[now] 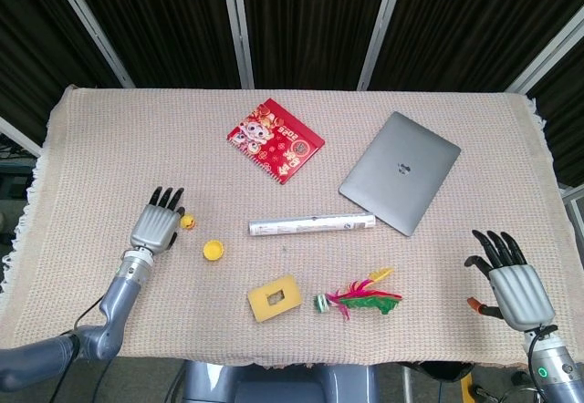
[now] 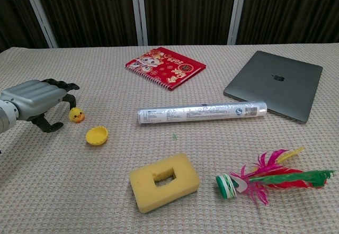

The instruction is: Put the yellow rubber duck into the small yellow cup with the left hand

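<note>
A surface [image 1: 91,148] covered with a beige woven cloth is seen from above and from the front. The left robot hand [image 1: 157,228] is placed at the near left of the surface, its fingers [image 2: 62,84] spread apart and curved over nothing, with the fingertips just beside the duck [image 1: 187,222]. The small yellow duck is seen standing on the cloth, right of that hand; whether it is touched by a fingertip cannot be told. The yellow cup [image 1: 213,251] is found lying flat, near the duck and slightly nearer the front edge, with its opening turned upward. The right robot hand [image 1: 513,281] is held at the near right corner, well apart from everything else, its fingers extended and separated, holding nothing. A clear tube [image 1: 311,225] is laid lengthwise near the middle of the surface. A red notebook [image 1: 275,140] is set behind it, and a closed grey laptop [image 1: 400,172] is set at the right rear. A yellow sponge [image 1: 274,297] with a rectangular hole is placed near the front edge, and a feathered shuttlecock [image 1: 358,296] is laid just to its right.
</note>
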Action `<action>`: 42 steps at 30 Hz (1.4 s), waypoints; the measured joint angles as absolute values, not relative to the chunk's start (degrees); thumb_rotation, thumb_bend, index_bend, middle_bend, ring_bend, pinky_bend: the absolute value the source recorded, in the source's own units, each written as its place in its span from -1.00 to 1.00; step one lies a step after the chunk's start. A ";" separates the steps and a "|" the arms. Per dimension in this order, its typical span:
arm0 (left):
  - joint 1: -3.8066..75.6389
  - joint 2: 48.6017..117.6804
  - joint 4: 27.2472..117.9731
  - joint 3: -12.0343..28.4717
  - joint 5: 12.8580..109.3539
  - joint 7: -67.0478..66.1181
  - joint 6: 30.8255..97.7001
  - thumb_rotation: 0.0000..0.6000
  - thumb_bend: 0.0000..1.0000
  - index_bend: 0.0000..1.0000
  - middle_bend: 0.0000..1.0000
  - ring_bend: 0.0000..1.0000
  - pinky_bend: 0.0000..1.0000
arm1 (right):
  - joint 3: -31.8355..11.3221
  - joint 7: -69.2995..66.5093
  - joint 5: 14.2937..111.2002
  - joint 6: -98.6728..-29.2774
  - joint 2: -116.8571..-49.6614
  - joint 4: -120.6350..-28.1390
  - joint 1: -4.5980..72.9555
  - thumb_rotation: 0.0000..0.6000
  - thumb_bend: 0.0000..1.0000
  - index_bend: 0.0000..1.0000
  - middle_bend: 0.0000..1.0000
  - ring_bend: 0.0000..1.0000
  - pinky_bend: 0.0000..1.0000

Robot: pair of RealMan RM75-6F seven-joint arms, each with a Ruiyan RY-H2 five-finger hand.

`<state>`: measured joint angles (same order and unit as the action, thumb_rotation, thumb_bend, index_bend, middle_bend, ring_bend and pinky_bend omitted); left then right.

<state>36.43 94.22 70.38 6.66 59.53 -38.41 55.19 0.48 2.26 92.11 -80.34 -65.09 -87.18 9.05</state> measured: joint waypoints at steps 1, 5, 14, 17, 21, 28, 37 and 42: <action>36.52 94.17 70.31 6.73 59.52 -38.38 55.23 1.00 -0.17 -0.35 -1.00 -1.00 -0.92 | 0.47 2.25 92.10 -80.35 -65.11 -87.17 9.05 1.00 -1.00 -0.23 -0.88 -1.00 -1.00; 37.08 94.00 70.07 7.18 59.50 -38.10 55.23 1.00 -0.17 -0.35 -1.00 -1.00 -0.92 | 0.48 2.34 92.09 -80.26 -65.12 -87.19 9.08 1.00 -1.00 -0.23 -0.88 -1.00 -1.00; 38.51 95.49 69.32 7.28 60.18 -37.87 54.87 1.00 -0.17 -0.35 -1.00 -1.00 -0.92 | 0.45 2.33 92.02 -80.32 -65.16 -87.17 9.04 1.00 -1.00 -0.22 -0.88 -1.00 -1.00; 38.88 96.19 68.82 7.08 60.27 -38.06 54.69 1.00 -0.17 -0.35 -1.00 -1.00 -0.92 | 0.46 2.26 92.10 -80.32 -65.09 -87.21 9.06 1.00 -1.00 -0.22 -0.88 -1.00 -1.00; 39.23 97.04 68.44 6.89 59.97 -38.57 54.50 1.00 -0.17 -0.35 -1.00 -1.00 -0.92 | 0.49 1.95 92.16 -80.32 -65.08 -87.11 9.08 1.00 -1.00 -0.22 -0.88 -1.00 -1.00; 39.35 97.08 68.46 6.73 59.39 -39.24 54.76 1.00 -0.17 -0.32 -1.00 -1.00 -0.93 | 0.51 1.86 92.29 -80.42 -65.11 -87.00 9.07 1.00 -1.00 -0.22 -0.88 -1.00 -1.00; 39.10 96.18 69.08 6.53 59.13 -39.39 55.57 1.00 -0.15 -0.24 -1.00 -1.00 -0.92 | 0.48 2.04 92.19 -80.42 -65.14 -87.04 9.04 1.00 -1.00 -0.22 -0.88 -1.00 -1.00; 39.01 95.47 69.68 6.56 59.05 -39.35 55.97 1.00 -0.14 -0.21 -1.00 -1.00 -0.92 | 0.47 2.14 92.17 -80.42 -65.14 -87.09 9.04 1.00 -1.00 -0.22 -0.88 -1.00 -1.00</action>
<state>39.01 95.47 69.68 6.56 59.05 -39.35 55.97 0.47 2.14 92.17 -80.42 -65.14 -87.09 9.04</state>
